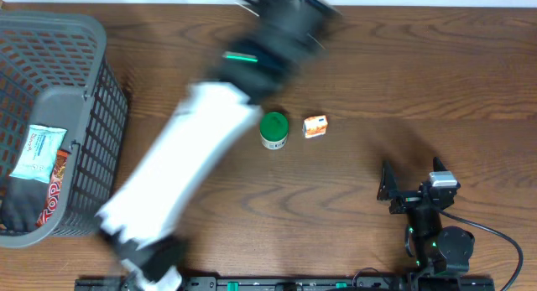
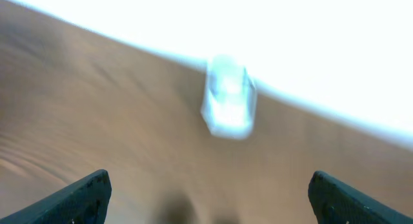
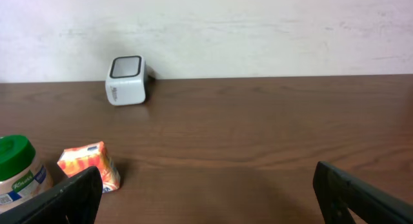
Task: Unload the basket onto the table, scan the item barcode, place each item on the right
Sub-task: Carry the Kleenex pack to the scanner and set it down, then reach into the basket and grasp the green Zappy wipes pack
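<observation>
Plainly left claw (image 2: pixel 208 185) wide, empty.

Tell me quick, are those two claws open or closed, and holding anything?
Left gripper: open, holding nothing.
Right gripper: open, holding nothing.

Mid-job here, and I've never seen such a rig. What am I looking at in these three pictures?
Two robot arms work at a wooden table. The top picture looks down from above: the left arm, blurred by motion, reaches across, and the right arm rests near the front edge. The other two come from a camera on each wrist. On the table are a green-lidded jar, a small orange carton, a white scanner-like box and a grey basket of packets. Both arms' jaws are open, holding nothing.
</observation>
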